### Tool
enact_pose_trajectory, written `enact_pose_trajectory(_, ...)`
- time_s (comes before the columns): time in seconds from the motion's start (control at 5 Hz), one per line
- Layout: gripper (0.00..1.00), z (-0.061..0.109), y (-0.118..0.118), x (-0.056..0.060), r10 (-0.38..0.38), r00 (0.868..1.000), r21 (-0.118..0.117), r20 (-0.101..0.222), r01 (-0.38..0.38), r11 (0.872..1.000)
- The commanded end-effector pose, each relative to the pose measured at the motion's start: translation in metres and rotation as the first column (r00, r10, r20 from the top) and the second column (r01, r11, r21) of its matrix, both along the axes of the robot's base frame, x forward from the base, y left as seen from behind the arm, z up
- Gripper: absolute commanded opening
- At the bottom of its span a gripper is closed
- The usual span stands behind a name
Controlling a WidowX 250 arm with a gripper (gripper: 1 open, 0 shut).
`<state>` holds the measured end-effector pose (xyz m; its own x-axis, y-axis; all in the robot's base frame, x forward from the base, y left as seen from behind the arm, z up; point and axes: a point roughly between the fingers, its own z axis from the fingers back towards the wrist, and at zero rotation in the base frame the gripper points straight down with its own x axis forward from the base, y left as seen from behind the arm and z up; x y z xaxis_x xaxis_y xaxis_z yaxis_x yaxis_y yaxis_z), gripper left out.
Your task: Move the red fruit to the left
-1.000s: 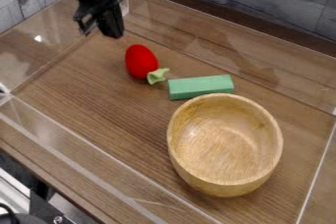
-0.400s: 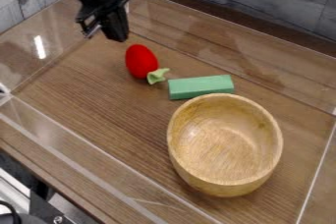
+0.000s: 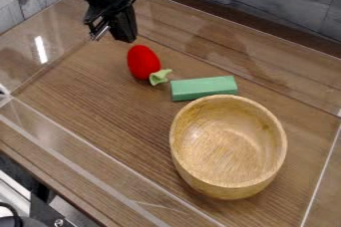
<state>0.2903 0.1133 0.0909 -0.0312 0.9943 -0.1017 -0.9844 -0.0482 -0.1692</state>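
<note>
Lower right of frame, nearest me: wooden bowl (image 3: 228, 148), empty, upright on the wooden table (image 3: 80, 112). It plays no part in the job and sits well clear of the working area.

Middle of frame: flat green block (image 3: 204, 87), lying on its broad face, angled slightly. Its left end is just beside the leafy stem of the red fruit (image 3: 144, 62); whether the two touch, I cannot tell.

The red fruit lies on its side, centre-left, stem end pointing toward the block. Nothing holds it. It has not yet gone left.

Upper left, farthest back: gripper (image 3: 115, 28), black, pointing steeply down, fingers spread apart with nothing between them. It hangs just above and behind the fruit, on the fruit's upper-left side. My reading: open fingers suggest a pre-grasp approach, not a push; from that side a push would send the fruit right, not left.

Against a second ago: the gripper has shifted a little rightward in frame, closer to the fruit. Fruit, block and bowl have not moved.
</note>
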Motion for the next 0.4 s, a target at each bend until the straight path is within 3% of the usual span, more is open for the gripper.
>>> enact_pose_trajectory(0.0,0.00,0.0283,0.0037,0.0071,0.028,0.997,0.023,0.076,-0.030,0.999)
enact_pose_trajectory(0.2,0.00,0.0308,0.0118,0.0125,0.086,0.993,0.014,0.083,-0.087,0.996)
